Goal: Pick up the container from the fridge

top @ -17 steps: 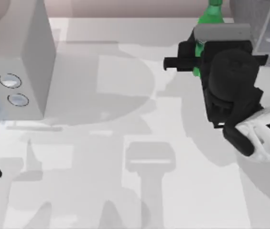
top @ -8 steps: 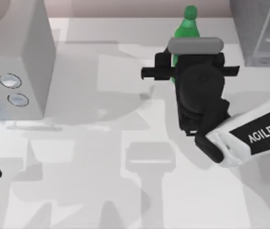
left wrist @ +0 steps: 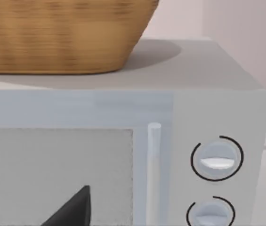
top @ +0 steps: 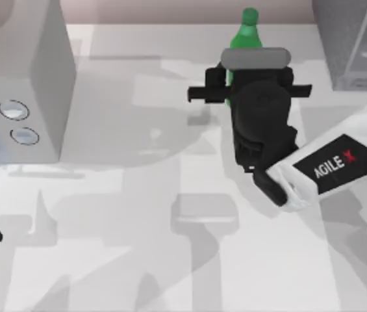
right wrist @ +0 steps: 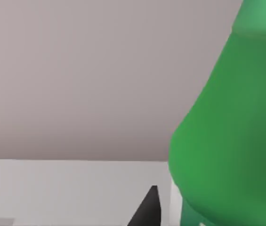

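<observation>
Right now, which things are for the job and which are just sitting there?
For the job:
container, green, gripped in the right tool
fridge, top view's right

Just sitting there:
grey box with two dials
woven basket on it
left arm, parked at left edge

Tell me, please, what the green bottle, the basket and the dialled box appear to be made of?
Bottle: probably smooth plastic or glass, an even green with soft shading. Basket: woven wicker by its ribbed tan weave. Dialled box: matte pale grey, likely painted metal or plastic; the look leaves it open.
</observation>
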### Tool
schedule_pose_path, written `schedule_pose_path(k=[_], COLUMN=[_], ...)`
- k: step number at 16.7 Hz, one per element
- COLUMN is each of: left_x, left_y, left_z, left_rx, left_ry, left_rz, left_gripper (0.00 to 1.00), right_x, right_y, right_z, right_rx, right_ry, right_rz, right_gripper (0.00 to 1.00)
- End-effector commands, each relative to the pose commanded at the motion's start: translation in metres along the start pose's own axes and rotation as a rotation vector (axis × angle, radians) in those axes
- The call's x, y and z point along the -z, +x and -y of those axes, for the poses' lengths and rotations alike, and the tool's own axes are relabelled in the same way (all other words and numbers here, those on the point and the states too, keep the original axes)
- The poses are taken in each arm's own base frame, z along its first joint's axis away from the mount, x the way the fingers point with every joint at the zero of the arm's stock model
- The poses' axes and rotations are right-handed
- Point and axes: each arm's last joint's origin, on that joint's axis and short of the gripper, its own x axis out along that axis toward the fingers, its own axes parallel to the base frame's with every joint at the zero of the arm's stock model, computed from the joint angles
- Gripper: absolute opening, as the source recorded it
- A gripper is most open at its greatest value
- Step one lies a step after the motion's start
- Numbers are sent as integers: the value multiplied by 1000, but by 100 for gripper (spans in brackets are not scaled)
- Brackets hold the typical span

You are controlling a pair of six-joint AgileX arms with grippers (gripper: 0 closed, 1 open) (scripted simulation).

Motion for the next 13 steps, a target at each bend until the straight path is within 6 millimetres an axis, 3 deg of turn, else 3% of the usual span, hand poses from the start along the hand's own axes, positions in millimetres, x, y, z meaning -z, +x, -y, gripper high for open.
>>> schedule_pose_path(k=[3, 6, 13], left_x=[0, 0, 0], left_y=[0, 0, 0], left_z=[0, 0, 0], left_rx=[0, 0, 0], left_ry=[0, 0, 0], left_rz=[0, 0, 0], left_gripper=[100, 100, 100], right_x=[8, 8, 8], right_y=[14, 14, 14], right_z=[0, 0, 0], right_rx=[-2, -2, -2], right_ry=[4, 4, 4], right_rz=[6, 6, 6], right_gripper=[0, 0, 53])
